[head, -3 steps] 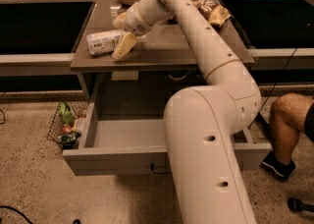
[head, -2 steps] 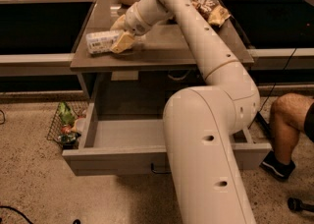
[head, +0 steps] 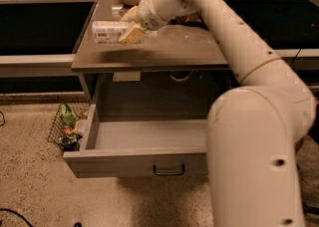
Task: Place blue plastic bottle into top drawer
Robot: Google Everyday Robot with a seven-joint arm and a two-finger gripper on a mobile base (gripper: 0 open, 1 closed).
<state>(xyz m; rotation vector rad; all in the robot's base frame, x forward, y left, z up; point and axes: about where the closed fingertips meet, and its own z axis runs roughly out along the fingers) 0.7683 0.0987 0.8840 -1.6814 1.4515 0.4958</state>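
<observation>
Single view, so no overlap to report. Sits high and close behind the arm (head: 254, 136), whose nearest link fills the lower right of frame. Faces forward and steeply down onto the table (head: 189, 54) at top centre and the open top drawer (head: 134, 164) at lower centre. Close range: table and drawer span most of the frame width. Catches the gripper (head: 132, 31) upper left of centre, clamped on the blue plastic bottle (head: 105, 32).

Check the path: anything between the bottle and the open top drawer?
Only the tabletop itself: the end effector holds the blue plastic bottle above its left part as seen. The top drawer stands open in front, below the table edge, with nothing visible inside.
</observation>
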